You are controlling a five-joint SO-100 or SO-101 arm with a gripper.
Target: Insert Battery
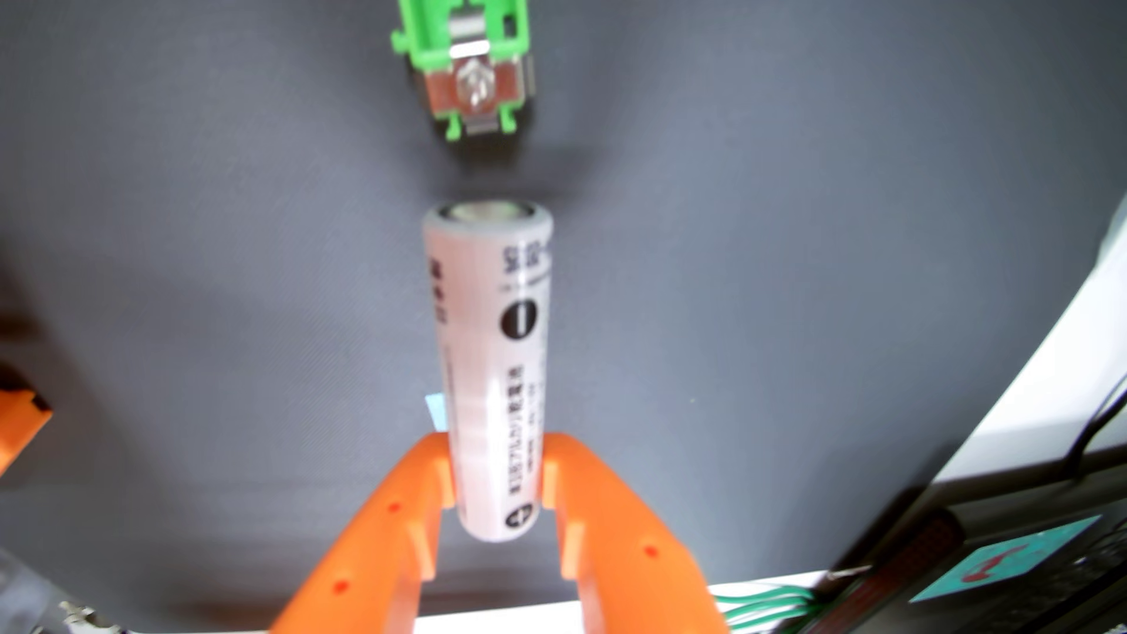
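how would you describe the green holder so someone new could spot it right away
Start on the grey mat that fills the wrist view and follow the white battery held in the orange gripper toward the top edge. Just beyond its far end, apart from it, sits the green holder, the only green piece on the mat, with a metal contact clip inside.

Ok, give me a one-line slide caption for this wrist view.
Orange fingers grip a white battery above the grey mat, its far end pointing toward the green battery holder.
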